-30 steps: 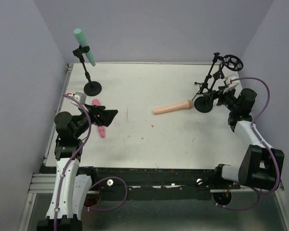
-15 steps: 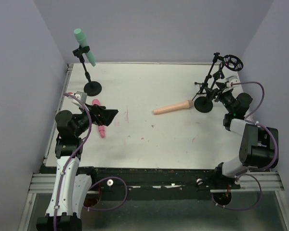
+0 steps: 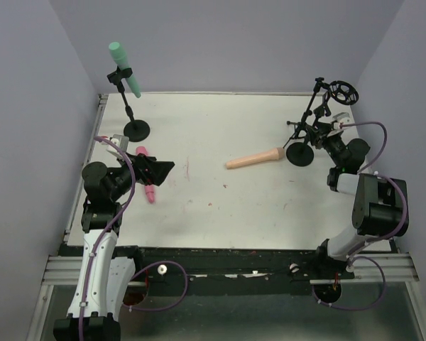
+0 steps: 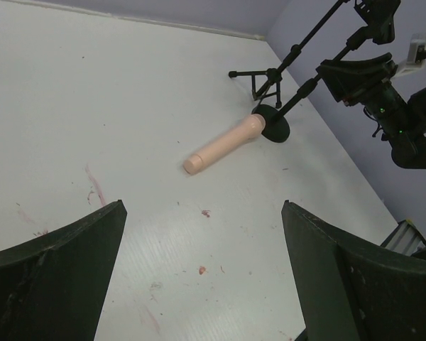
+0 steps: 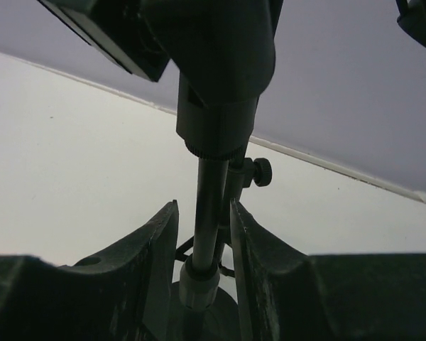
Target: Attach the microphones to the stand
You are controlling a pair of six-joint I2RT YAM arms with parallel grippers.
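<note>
Since the earlier frame, your right gripper (image 5: 204, 207) has advanced onto the black round-based microphone stand (image 3: 299, 154) and narrowed its jaws around the pole. A sliver of gap shows on one side, so you cannot tell whether it clamps yet. Your left gripper (image 4: 202, 213) is spread wide and empty. The peach-tan tapered toy microphone (image 4: 224, 144) lies on the white table (image 3: 220, 206), thicker end just beside the stand base. Expect it to be light, rigid and smooth. Grasp mid-body, because the taper may slip.
</note>
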